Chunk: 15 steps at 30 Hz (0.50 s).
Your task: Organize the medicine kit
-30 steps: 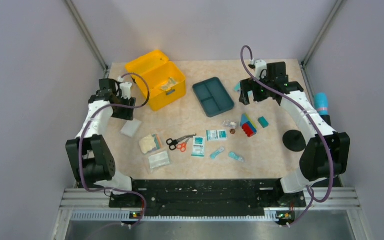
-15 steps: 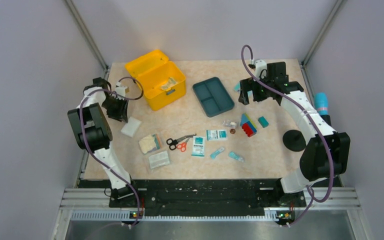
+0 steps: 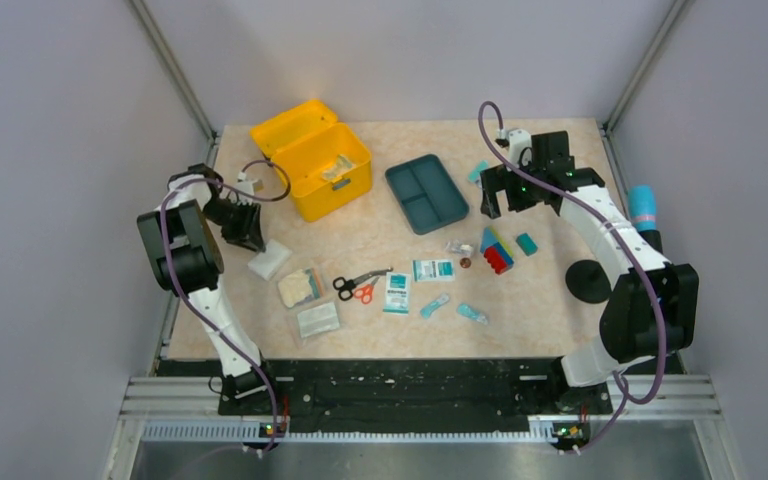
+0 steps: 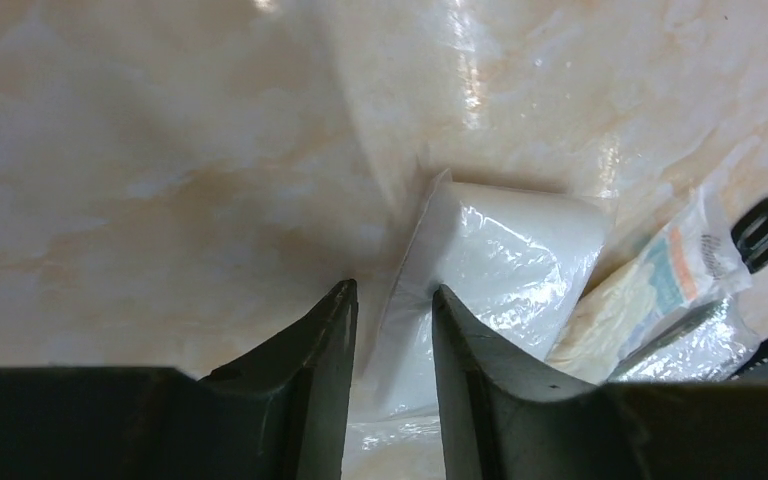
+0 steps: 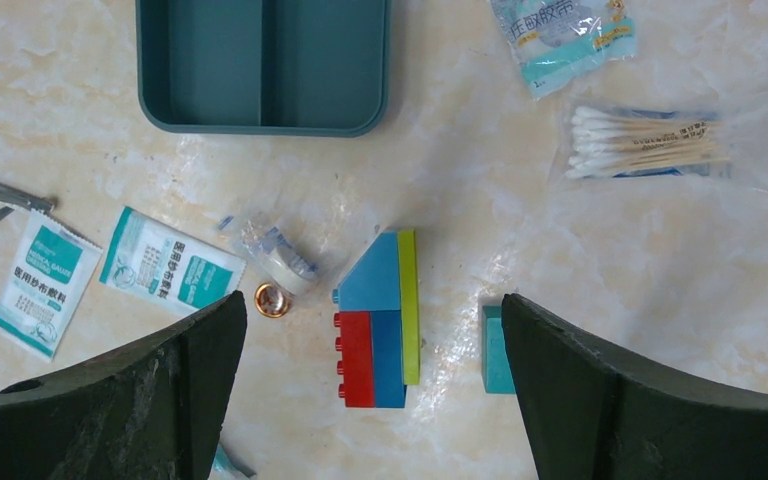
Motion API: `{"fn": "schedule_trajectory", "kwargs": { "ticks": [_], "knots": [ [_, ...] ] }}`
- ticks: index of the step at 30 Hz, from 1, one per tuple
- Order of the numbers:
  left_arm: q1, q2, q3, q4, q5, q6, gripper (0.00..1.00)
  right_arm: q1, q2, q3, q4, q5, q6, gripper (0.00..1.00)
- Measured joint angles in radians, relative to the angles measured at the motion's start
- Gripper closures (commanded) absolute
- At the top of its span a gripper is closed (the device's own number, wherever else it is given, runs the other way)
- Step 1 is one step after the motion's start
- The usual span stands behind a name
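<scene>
Left gripper [image 4: 392,295]: jaws part open at the edge of the white pouch [image 4: 505,250], not yet pinching it.
Right gripper [image 5: 370,305]: wide open, empty.
Medicine kit [image 3: 335,195]: lid open, at 1 o'clock from the pouch.
Advice: pinch firmly before lifting; the glossy film may slip.

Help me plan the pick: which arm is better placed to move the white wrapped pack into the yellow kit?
Left. The left hand straddles the white pack near the yellow kit; the right hand hangs open over the coloured blocks, far off.
</scene>
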Motion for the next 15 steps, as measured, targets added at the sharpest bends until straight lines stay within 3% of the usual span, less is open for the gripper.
{"fn": "schedule_trajectory", "kwargs": {
  "ticks": [12, 15],
  "knots": [
    [0.0, -0.007, -0.066, -0.073, 0.118, 0.047, 0.57, 0.0, 0.0, 0.0, 0.0, -0.001, 0.0, 0.04],
    [0.0, -0.014, -0.085, -0.082, 0.135, 0.077, 0.63, 0.0, 0.0, 0.0, 0.0, -0.002, 0.0, 0.04]
  ]
}}
